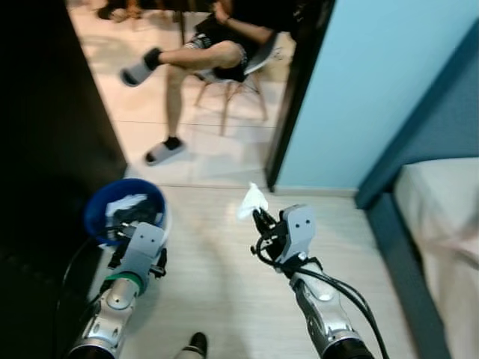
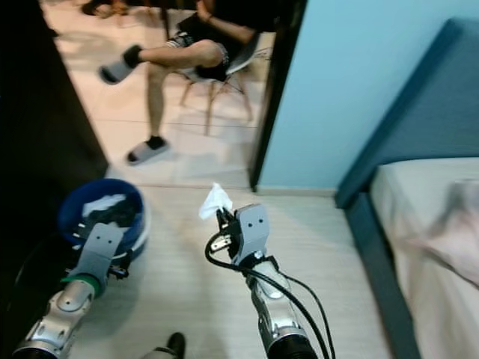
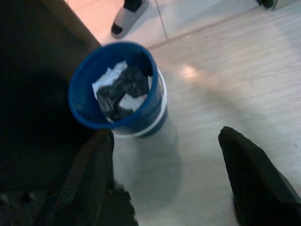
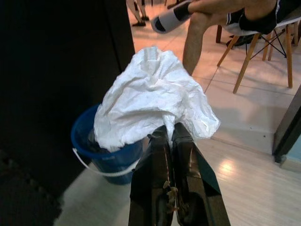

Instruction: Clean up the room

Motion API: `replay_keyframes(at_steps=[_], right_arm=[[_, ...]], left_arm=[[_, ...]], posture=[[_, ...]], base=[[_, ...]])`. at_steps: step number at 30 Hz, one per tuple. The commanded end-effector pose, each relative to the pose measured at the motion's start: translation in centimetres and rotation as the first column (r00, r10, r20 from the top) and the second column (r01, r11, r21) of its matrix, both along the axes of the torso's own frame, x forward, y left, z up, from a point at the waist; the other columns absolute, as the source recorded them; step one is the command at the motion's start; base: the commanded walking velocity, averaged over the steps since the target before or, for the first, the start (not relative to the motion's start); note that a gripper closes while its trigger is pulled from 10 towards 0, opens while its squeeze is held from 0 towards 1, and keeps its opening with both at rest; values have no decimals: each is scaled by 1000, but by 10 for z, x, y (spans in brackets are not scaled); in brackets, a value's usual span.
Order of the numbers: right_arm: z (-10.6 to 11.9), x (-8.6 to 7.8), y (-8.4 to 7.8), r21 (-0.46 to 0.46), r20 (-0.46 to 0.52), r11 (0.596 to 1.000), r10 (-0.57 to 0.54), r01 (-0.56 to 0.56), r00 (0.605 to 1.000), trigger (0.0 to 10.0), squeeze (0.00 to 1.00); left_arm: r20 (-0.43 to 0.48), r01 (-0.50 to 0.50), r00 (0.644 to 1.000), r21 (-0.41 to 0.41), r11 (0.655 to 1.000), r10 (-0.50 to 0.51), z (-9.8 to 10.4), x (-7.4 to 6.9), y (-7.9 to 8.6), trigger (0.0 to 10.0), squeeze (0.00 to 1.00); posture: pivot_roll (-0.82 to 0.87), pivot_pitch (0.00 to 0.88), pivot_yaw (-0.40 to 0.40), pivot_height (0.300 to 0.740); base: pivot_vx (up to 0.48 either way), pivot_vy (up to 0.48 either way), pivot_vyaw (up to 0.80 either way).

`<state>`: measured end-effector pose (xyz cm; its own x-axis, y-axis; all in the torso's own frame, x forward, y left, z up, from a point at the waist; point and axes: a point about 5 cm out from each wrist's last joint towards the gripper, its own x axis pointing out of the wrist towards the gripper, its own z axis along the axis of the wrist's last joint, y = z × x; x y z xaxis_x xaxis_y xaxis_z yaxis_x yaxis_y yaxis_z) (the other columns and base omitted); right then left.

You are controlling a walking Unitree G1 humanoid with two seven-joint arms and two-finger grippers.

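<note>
Hidden or unclear: the left side of the head views is a dark wall or cabinet (image 1: 45,149) with no detail readable. The bed (image 1: 441,224) is cut off at the right edge; only its blue frame and a pale cover show. A person (image 1: 217,45) sits on a wooden-legged chair (image 1: 243,86) in the tiled area beyond the doorway, seen from the chest down only. The contents of the blue bucket (image 3: 117,89) are a jumble of white and dark scraps; what each scrap is cannot be told. A dark object at the bottom edge of the left eye view is too cut off to identify.

Right pincer (image 4: 171,136): fingers pressed together, clenched on the lower edge of a crumpled white tissue (image 4: 153,96). The tissue stands up above the fingertips, held in the air over the pale wood floor (image 1: 217,269), to the right of the bucket and apart from it.

Left pincer (image 3: 164,141): released, the two fingers (image 3: 94,165) spread wide with nothing between them. It hangs above the floor just beside the bucket, touching nothing that can be seen.

Bucket: stands upright on the floor against the dark wall, near the doorway threshold, white handle (image 4: 101,165) hanging at its side.
</note>
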<state>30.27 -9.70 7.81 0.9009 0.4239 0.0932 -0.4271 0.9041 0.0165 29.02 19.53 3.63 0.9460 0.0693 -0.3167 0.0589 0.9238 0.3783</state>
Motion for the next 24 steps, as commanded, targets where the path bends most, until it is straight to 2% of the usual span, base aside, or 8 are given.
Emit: replay_keyframes(at_steps=[1, 5, 8, 17, 24], right_arm=[[-5, -2, -3, 14, -28, 1000, -12, 12, 1000, 10000, 0], [-8, -3, -5, 12, -40, 1000, -17, 18, 999, 10000, 0], [-9, -5, -5, 21, -44, 1000, -17, 18, 999, 10000, 0], [-5, -2, -4, 36, -40, 999, -19, 20, 999, 10000, 0], [-3, -1, -3, 6, -22, 1000, -7, 7, 1000, 10000, 0]], left_arm=[[-20, 2, 1000, 11, 1000, -2, -5, -4, 1, 10000, 0], [-16, 3, 1000, 12, 1000, -3, -4, -4, 1, 10000, 0], [-14, 2, 1000, 44, 999, -2, -5, -4, 2, 10000, 0], [-12, -5, 1000, 41, 999, 6, -5, -4, 2, 10000, 0], [-36, -3, 999, 19, 1000, 4, -7, -4, 2, 10000, 0]], posture=[[81, 94, -5, 735], [83, 99, -4, 735], [83, 103, -3, 735], [83, 103, -3, 735], [83, 103, -3, 735]], base=[[0, 0, 788], [0, 0, 788], [383, 0, 781], [424, 0, 0], [424, 0, 0]])
